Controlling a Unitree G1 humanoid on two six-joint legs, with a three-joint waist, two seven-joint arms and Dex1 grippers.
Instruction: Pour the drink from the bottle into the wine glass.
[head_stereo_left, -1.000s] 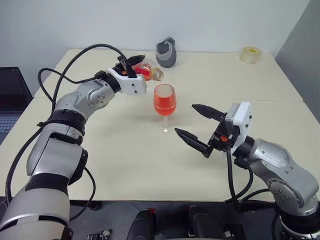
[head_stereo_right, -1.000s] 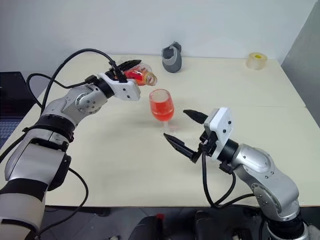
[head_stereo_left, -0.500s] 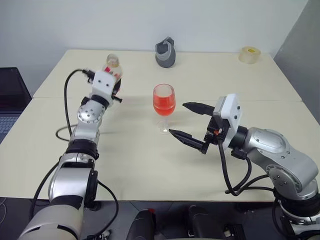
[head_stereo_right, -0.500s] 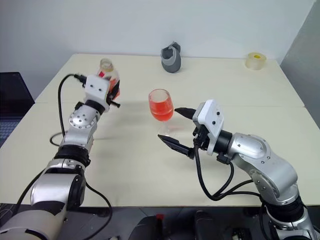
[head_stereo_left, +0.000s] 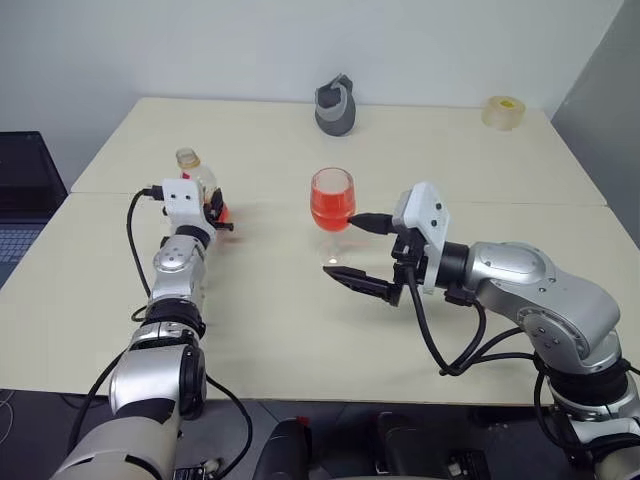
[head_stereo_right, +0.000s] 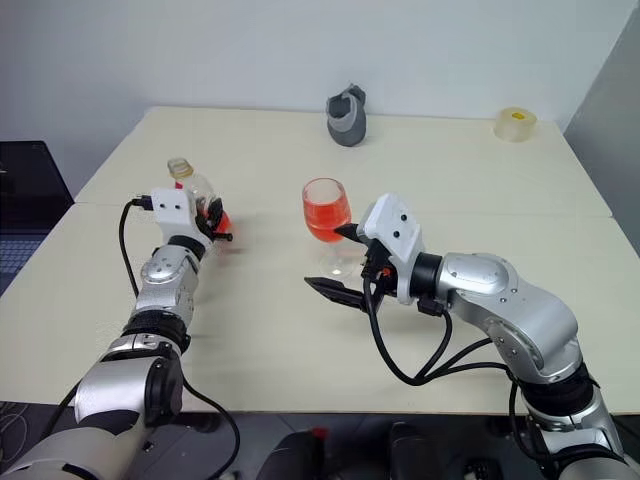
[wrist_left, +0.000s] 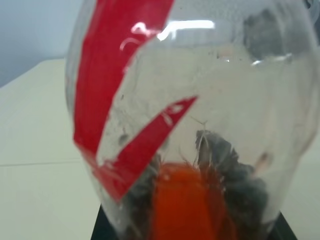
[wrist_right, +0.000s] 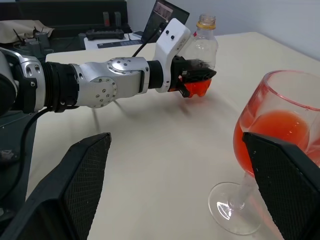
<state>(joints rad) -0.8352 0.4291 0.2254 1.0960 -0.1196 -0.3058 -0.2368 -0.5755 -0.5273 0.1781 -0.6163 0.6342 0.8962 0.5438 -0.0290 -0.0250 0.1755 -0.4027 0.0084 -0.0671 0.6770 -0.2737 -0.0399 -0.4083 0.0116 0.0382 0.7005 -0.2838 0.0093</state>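
**Q:** Bottle (head_stereo_left: 197, 178) status in the head view?

**A:** Nearly upright, a little above the table (head_stereo_left: 260, 330), clamped at its lower body by the left gripper (head_stereo_left: 212, 207), whose fingers are pinched against it. A small remnant of the drink (head_stereo_left: 217, 211) sits at the base, level with the fingers. No cap is visible on the open neck. The wine glass (head_stereo_left: 332, 208) stands well apart from this gripper, toward the right gripper (head_stereo_left: 358, 252), and is about half full of red liquid.

**Q:** Right gripper condition?

**A:** Fingers spread wide, holding nothing. The glass stands just beyond the fingertips, its stem close to the gap between them; contact cannot be confirmed.

**Q:** Left wrist view?

**A:** The bottle's clear wall lies directly against the camera, with the red label stripe (wrist_left: 115, 75) and the red liquid pooled low, near the fingers.

**Q:** Right wrist view?

**A:** Both black fingers (wrist_right: 77, 180) stand far apart. The glass sits next to one finger, foot on the table. Beyond the gap, the left gripper grips the bottle.

**Q:** Other items?

**A:** A grey cup-like object (head_stereo_left: 335, 106) and a tape roll (head_stereo_left: 501, 111), both far beyond the grippers at the table's far edge.
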